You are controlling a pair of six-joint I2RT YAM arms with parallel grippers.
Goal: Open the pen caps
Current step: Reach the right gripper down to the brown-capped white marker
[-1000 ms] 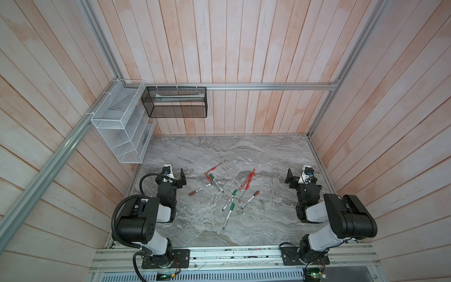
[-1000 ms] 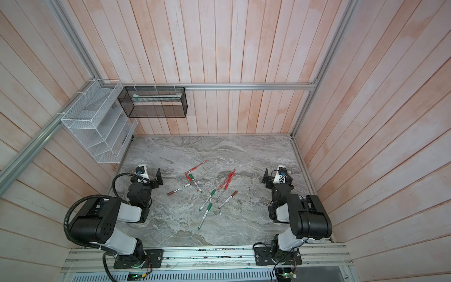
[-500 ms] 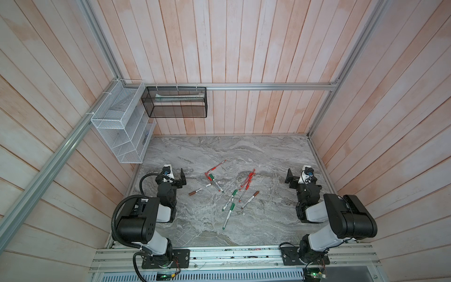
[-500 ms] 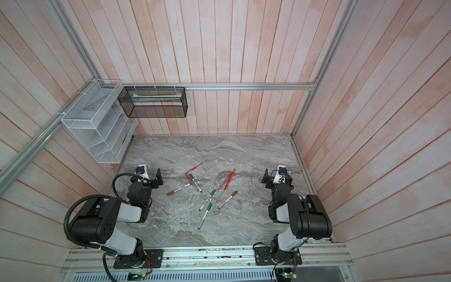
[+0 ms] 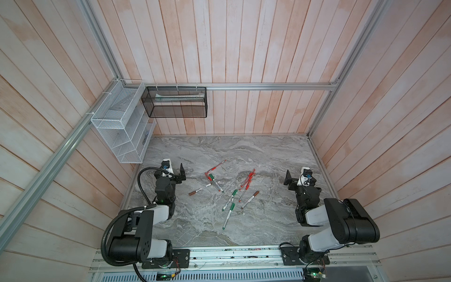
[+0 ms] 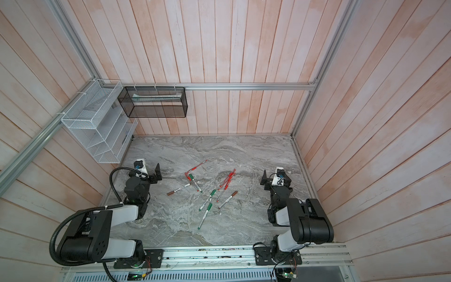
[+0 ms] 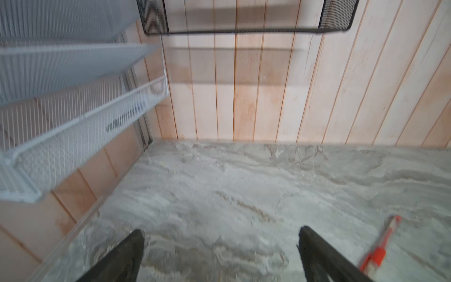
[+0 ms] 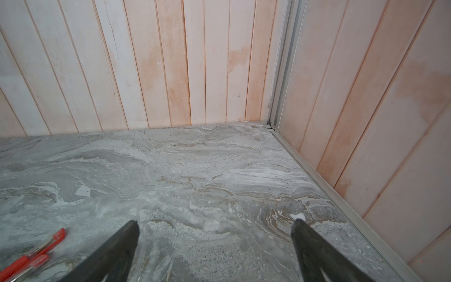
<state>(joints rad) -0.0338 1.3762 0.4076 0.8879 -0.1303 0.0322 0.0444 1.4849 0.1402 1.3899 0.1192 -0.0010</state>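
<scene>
Several capped pens lie scattered in the middle of the grey marble table in both top views. Brown pen caps sit on two white markers. Green pen caps sit on three others. Thin red pens lie bunched together, and two red pens lie apart. My left gripper is open and empty left of the pens, with a red pen beside it. My right gripper is open and empty right of them, near red pens.
A white wire rack hangs on the left wall above the table's back left corner. A black mesh basket hangs on the back wall. Wooden walls close the table on three sides. An aluminium rail runs along the front edge.
</scene>
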